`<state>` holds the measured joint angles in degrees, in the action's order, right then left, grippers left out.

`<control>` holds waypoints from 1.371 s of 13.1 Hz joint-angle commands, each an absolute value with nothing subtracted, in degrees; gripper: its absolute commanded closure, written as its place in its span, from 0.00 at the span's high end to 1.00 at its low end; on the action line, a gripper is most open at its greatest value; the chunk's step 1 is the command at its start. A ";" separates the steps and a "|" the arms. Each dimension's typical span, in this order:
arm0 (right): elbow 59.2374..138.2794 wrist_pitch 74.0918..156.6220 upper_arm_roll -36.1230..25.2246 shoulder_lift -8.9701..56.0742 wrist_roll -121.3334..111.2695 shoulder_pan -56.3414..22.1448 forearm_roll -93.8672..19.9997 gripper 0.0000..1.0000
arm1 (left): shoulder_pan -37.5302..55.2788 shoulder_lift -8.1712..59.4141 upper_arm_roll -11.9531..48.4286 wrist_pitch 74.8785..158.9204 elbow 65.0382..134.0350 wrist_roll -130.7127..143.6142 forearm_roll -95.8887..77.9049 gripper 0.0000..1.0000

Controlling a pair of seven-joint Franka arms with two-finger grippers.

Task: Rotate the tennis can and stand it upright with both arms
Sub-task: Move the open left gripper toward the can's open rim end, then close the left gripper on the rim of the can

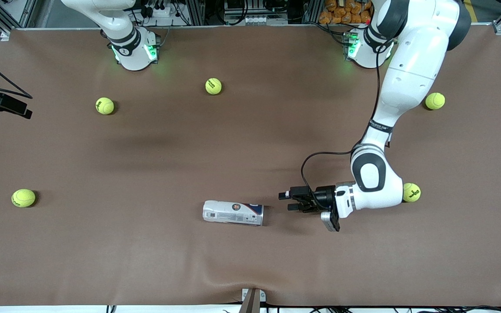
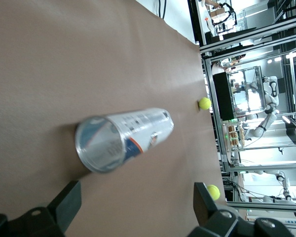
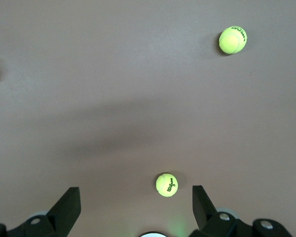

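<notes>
Two white jointed robot arms are working at a long table covered in brown cloth [image 1: 250, 143]. Lying on its side toward the camera edge of that cloth is the tennis can [image 1: 233, 212], a slim clear-plastic cylinder with a white and navy label and a small round emblem facing up. Its long axis is running along the table, one end pointing at the left arm's end.

Reaching down from its green-lit base, the left arm is holding the left gripper [image 1: 288, 201] low, just beside that end of the tennis can and apart from it. Its black fingers are standing wide, with nothing between them. In the left wrist view the can's round clear end [image 2: 99, 143] is facing the camera, and the two fingertips [image 2: 69, 200] are showing spread to either side.

Up high, the right arm is waiting. The right gripper [image 3: 135, 207] is showing at the left edge of the front view and in its own wrist view, hanging over bare cloth with its jaws likewise wide and holding nothing.

Five yellow-green tennis balls are lying scattered in the front view: one [image 1: 411, 192] partly hidden by the left arm's wrist casing, one [image 1: 435, 101] farther up toward that arm's base, two [image 1: 213, 86] [image 1: 105, 105] near the right arm's base, and one [image 1: 23, 198] far out on the right arm's side of the cloth.
</notes>
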<state>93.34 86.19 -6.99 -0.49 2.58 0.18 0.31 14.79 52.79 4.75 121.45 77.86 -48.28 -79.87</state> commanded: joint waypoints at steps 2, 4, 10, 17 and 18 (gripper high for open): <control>92.29 86.57 -6.42 0.61 1.67 1.41 -0.18 1.00 | 16.61 56.33 4.57 124.97 73.39 -51.32 -83.48 1.00; 91.76 86.14 -6.42 0.97 1.58 1.32 -0.09 1.00 | 18.19 56.86 4.57 126.12 72.77 -51.42 -85.68 1.00; 90.70 86.04 -6.42 0.97 1.58 1.41 0.26 1.00 | 20.74 58.62 4.48 127.09 72.86 -53.88 -90.97 1.00; 90.62 85.87 -6.33 2.46 1.84 1.14 -0.26 1.00 | 23.20 59.24 4.40 129.11 72.77 -54.05 -93.42 1.00; 90.18 85.78 -6.33 2.46 1.93 1.06 -0.18 1.00 | 23.38 59.15 4.31 129.29 72.77 -54.05 -93.43 0.97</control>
